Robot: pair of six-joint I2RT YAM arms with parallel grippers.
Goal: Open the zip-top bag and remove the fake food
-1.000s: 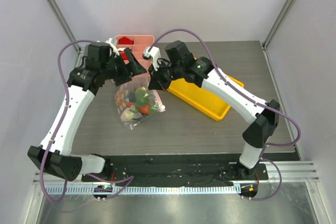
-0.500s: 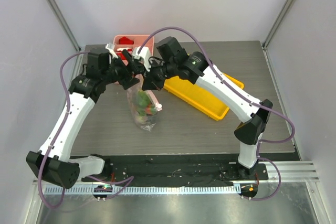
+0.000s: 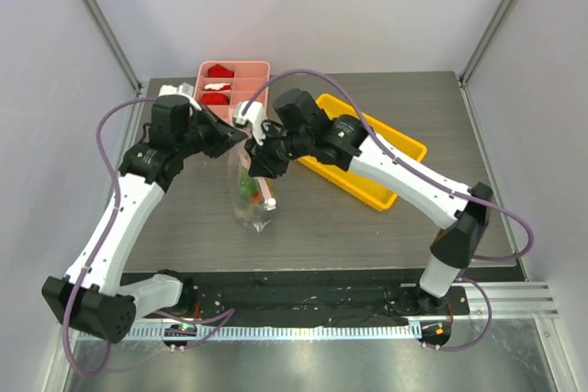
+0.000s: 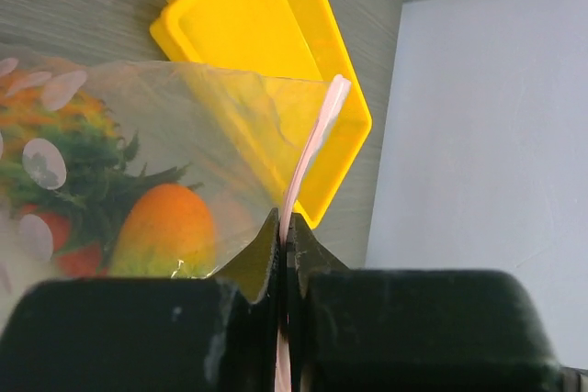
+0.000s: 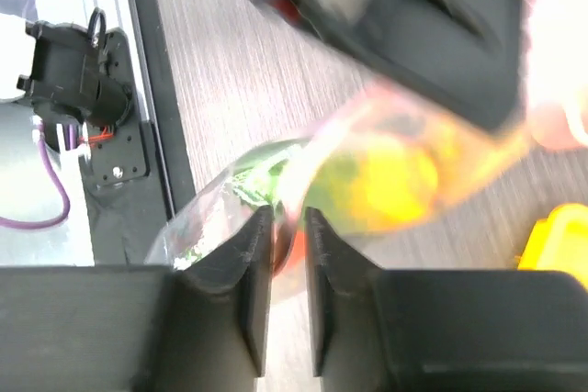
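Between the two arms, near the middle of the table (image 3: 367,236), the zip-top bag (image 3: 254,201) hangs as a narrow, stretched pouch with its top edge held up by the left pincer. Whether its lower end rests on the tabletop cannot be told. Through the clear film the fake food (image 3: 248,186) shows as a bunched clump of green, red and orange.

The left gripper (image 3: 235,139) is pressed together on the bag's rim. In the left wrist view its two black jaws meet on the pale pink zip strip (image 4: 317,130), which rises from between them and curves to the right. Behind the film an orange mango piece (image 4: 162,229) sits beside dark green leaves (image 4: 92,161).

The right gripper (image 3: 256,159) is slightly open around the same top edge just beside the left one. In the right wrist view its jaws stand almost together, with a thin fold of plastic loose in the gap between them. That view is blurred, but a yellow piece (image 5: 397,176) and something green show inside the bag.

A yellow tray (image 3: 393,139) lies behind and to the right of the bag, partly under the right arm, and its visible floor holds nothing. A pink divided tray (image 3: 257,68) stands at the far edge of the table, with red pieces (image 3: 219,71) and a small white piece (image 3: 219,87) in its compartments.
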